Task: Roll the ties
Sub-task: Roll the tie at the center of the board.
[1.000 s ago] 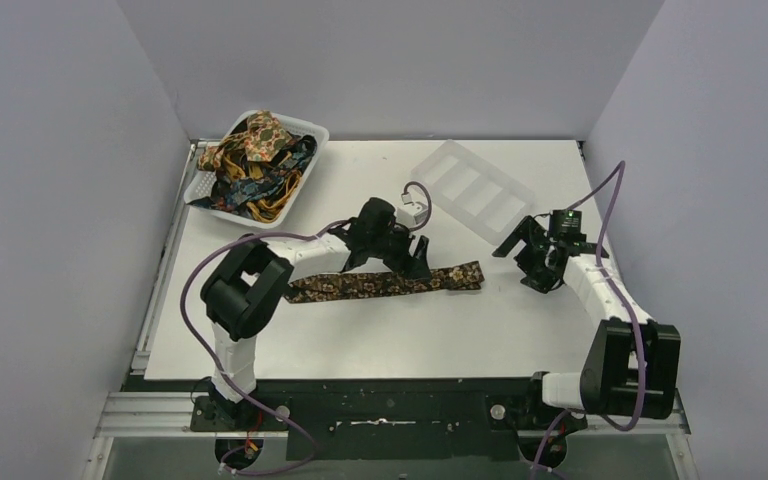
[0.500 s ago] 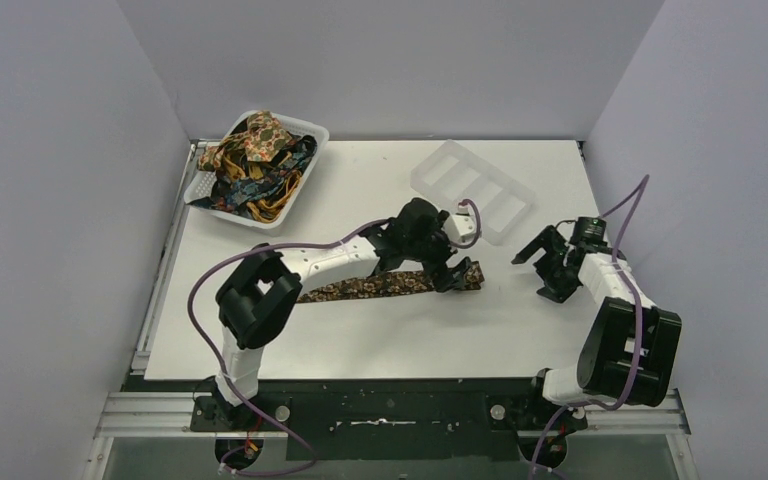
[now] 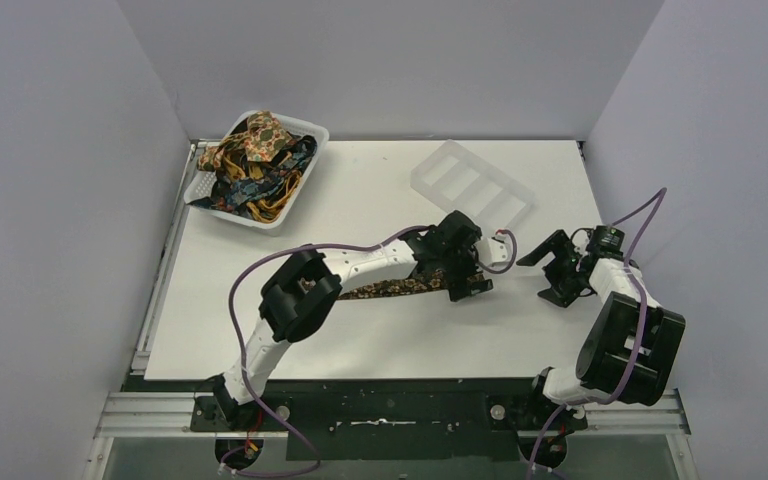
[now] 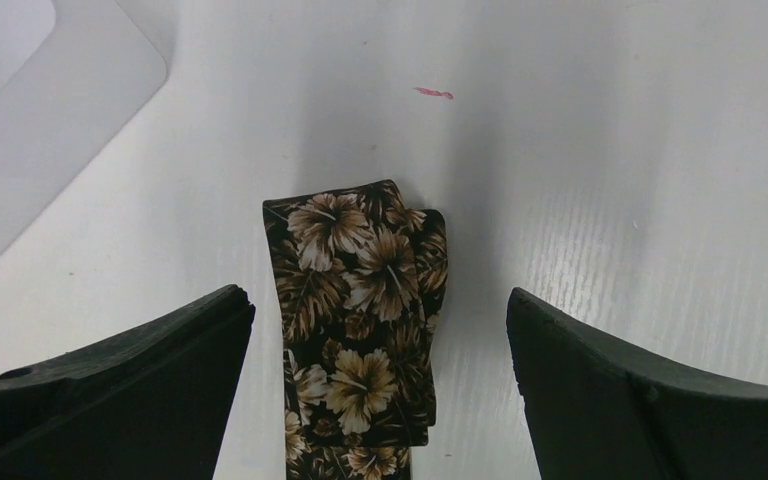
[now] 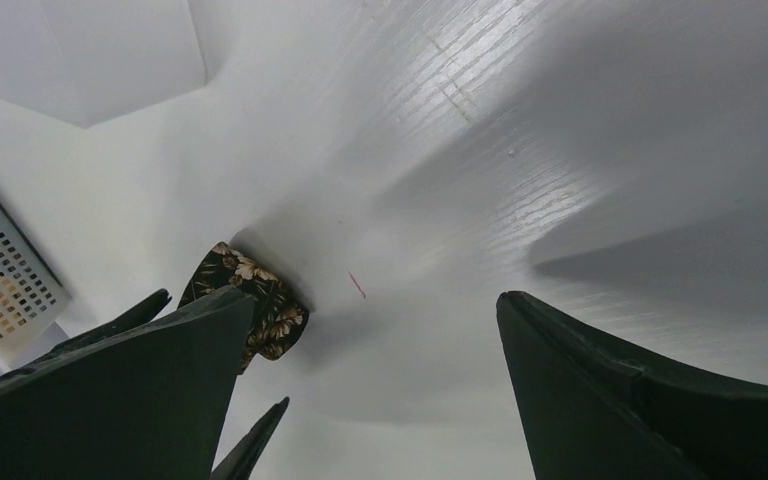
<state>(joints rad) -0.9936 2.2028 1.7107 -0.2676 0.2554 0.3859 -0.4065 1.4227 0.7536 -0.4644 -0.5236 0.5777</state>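
A dark brown tie [image 3: 392,288] with tan flowers lies flat across the middle of the table. Its right end [image 4: 355,300] is folded over on itself and lies between my left gripper's open fingers [image 4: 160,380]. My left gripper [image 3: 467,283] hovers over that end, open and holding nothing. My right gripper [image 3: 546,277] is open and empty, a little to the right of the tie's end, which shows in the right wrist view [image 5: 260,300]. Several more ties [image 3: 255,160] are heaped in the white basket.
The white basket [image 3: 200,190] stands at the far left corner. A clear compartment tray [image 3: 472,188] lies just beyond the left gripper; its corner shows in the left wrist view [image 4: 40,110]. A small red mark [image 4: 432,93] is on the table.
My left gripper has moved to the right along the tie to its right end. My right gripper has drawn back to the right, away from the tie.
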